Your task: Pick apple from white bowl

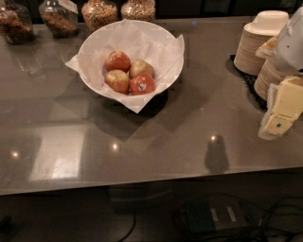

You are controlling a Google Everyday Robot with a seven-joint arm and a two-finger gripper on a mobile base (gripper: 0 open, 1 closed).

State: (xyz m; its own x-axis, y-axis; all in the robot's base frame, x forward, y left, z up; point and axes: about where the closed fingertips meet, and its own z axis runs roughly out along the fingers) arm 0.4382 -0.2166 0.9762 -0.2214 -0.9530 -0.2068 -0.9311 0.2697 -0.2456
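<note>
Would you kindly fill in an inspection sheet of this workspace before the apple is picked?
Surface: glossy grey counter with light reflections on it.
Job's things: the red, stickered apple lies in the paper-lined white bowl, at the front right of the fruit.
Clutter: three other apples in the same bowl; stacks of beige paper bowls at the right; four jars along the back.
Grippers: gripper at the right edge, over the counter, well apart from the bowl.
Cables: dark cables and a flat box below the counter's front edge.
Surroundings: dark floor; nothing else seen.
</note>
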